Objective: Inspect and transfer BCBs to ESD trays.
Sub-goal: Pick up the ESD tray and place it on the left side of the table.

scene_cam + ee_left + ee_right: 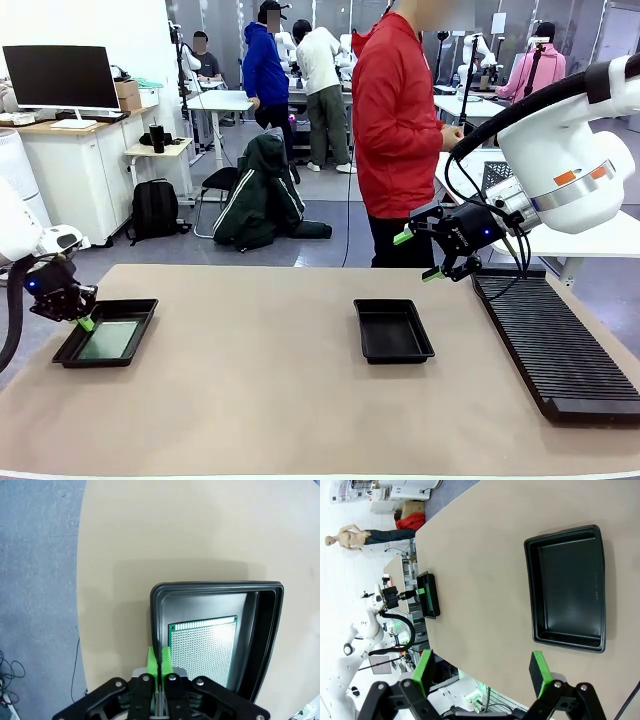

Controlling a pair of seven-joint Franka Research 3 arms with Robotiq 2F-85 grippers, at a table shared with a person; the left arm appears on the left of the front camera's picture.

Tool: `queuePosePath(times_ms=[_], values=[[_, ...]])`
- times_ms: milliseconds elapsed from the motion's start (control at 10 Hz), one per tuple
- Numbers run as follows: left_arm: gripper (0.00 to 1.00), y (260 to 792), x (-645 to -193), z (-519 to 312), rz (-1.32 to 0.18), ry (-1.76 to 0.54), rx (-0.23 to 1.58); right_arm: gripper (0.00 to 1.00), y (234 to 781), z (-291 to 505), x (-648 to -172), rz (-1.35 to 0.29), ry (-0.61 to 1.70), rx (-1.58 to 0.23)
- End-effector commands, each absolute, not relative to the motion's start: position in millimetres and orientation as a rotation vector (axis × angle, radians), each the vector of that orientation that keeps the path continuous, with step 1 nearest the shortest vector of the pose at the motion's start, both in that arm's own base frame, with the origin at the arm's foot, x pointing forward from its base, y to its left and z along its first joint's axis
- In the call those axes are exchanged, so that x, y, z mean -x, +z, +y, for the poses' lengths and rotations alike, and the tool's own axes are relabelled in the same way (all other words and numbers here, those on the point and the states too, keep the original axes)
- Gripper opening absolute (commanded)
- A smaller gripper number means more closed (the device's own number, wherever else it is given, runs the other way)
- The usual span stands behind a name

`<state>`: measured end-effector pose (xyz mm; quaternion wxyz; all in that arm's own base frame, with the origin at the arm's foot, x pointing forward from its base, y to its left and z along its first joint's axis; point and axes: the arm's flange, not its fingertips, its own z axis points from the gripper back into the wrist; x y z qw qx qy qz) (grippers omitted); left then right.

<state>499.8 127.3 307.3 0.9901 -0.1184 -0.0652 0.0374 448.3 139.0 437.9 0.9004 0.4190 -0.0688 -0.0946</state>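
The left gripper has its green pads closed on the left side rim of the left ESD tray, with the thin wall between them. One BCB lies flat on that tray's floor, just beside the pads. The right gripper is spread wide and empty, hanging above the table between the second ESD tray, which is bare, and the ribbed rack. The BCB appears to be a thin perforated board: probably light and stiff, with smooth faces that may slide under the pads and that are best left untouched. Take hold across two opposite edges. Because the board sits flat near the sloped walls, edge access is likely tight.
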Motion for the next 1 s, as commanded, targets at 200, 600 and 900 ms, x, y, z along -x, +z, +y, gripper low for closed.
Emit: queuePosePath(times_ms=[200, 600, 900], values=[[0.6, 307.0, -499.6, 126.7, -0.133, 0.073, 0.234, 1.0, 438.7, 138.9, -448.5, -0.141, -0.196, -0.865], [0.86, 311.5, -497.2, 122.8, -0.123, 0.059, 0.217, 1.0, 438.7, 138.9, -448.5, -0.141, -0.196, -0.865], [1.0, 317.2, -492.5, 122.0, -0.122, 0.057, 0.201, 1.0, 438.7, 138.9, -448.5, -0.141, -0.196, -0.865]])
